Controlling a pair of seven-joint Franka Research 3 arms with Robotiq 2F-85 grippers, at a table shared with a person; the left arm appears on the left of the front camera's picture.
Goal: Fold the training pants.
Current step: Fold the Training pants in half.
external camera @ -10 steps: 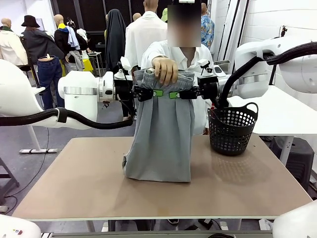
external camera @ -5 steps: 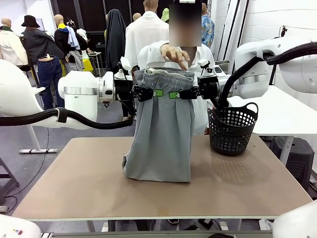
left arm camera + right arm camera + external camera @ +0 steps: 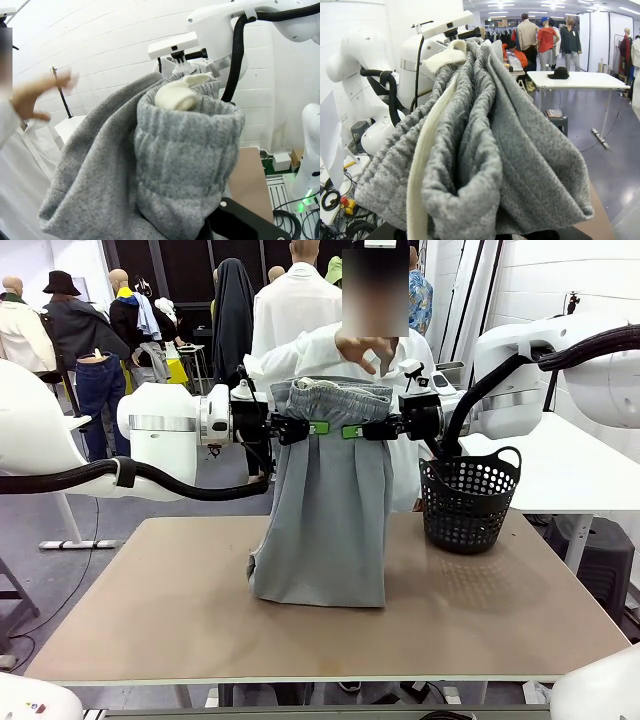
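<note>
Front: my left pincer (image 3: 312, 428) and right pincer (image 3: 352, 430) pinch the training pants (image 3: 325, 520) below the waistband, hems on mid-table (image 3: 150, 610).
Wrists: waistband bunched; thick folds may slip free, I judge.

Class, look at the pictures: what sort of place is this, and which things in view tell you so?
Probably a robot test hall or showroom: a bare work table, training pants hung between two robot hands, a black mesh basket, and whitewashed brick walls.
</note>
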